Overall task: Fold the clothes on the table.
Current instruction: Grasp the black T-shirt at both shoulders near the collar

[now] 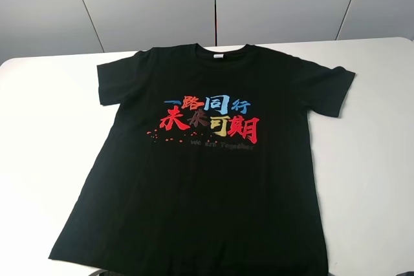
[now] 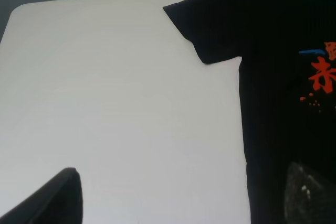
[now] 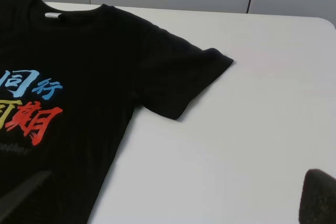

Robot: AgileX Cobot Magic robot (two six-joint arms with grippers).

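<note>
Plainly, you were at the very start: the black T-shirt (image 1: 207, 179) lay flat and face up in the middle of the white desk (image 1: 39, 134), collar toward the far edge, hem at the near edge, both sleeves spread out and no fold made yet. The coloured print (image 1: 208, 121) ran across the chest, and the white neck label (image 1: 218, 56) showed at the collar. Your left claw (image 2: 184, 198) hung above the shirt's near left side with its jaws spread wide and nothing between them, one finger over bare desk and the other over the cloth. Your right claw (image 3: 170, 198) hung likewise at the near right, wide open and empty. Neither appeared to touch the cloth. I judged that the next move called for bringing a claw down onto one side of the shirt, most likely at the left sleeve (image 1: 119, 82) or the shoulder, pinching the cloth cleanly, then carrying that side toward the middle without dragging the rest askew.
</note>
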